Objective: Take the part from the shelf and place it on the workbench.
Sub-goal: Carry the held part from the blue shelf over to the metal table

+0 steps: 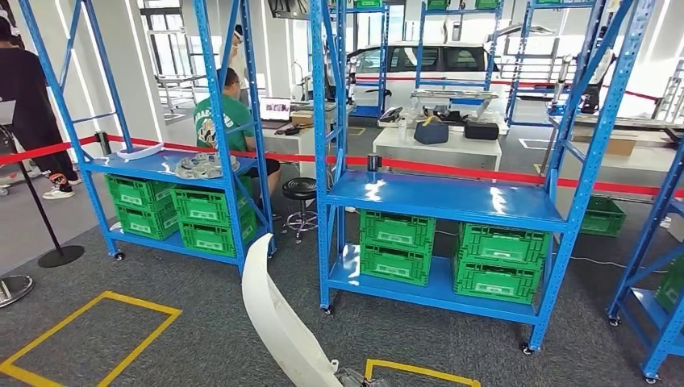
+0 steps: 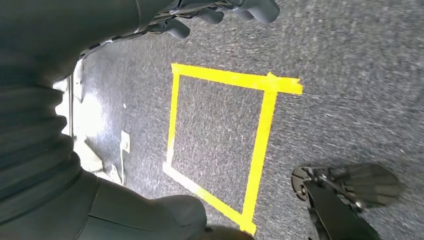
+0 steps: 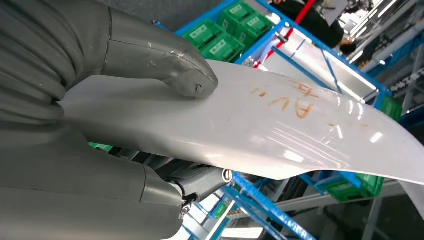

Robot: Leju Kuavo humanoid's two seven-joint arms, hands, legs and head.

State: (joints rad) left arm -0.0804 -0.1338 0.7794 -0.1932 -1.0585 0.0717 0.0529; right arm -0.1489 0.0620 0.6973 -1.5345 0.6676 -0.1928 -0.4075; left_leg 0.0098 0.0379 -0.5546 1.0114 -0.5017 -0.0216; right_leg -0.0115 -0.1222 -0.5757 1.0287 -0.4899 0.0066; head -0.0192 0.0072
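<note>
Carry step in hand, as I read it: long curved white plastic panel part (image 3: 240, 125) is already off the shelving and clamped in right hand (image 3: 115, 115), thick grey thumb pressed on its glossy upper face, darker fingers (image 3: 195, 177) under it. Orange handwriting on the panel's face, past the thumb. Head view shows the same white part (image 1: 278, 318) rising from the bottom edge of the picture, over grey carpet, in front of the gap between two blue steel shelf racks (image 1: 440, 197) with green plastic crates (image 1: 395, 246) on their lower boards. Left hand (image 2: 220, 12) hangs over the carpet above a yellow tape square (image 2: 220, 145), fingers held open, holding nothing that I can see.

Placing not done yet. White workbench (image 1: 435, 145) sits behind the racks, beyond a red barrier tape (image 1: 516, 173). Next move likely calls for turning and walking to a bench while keeping the grip firm; long panel could swing and clip a rack upright.
</note>
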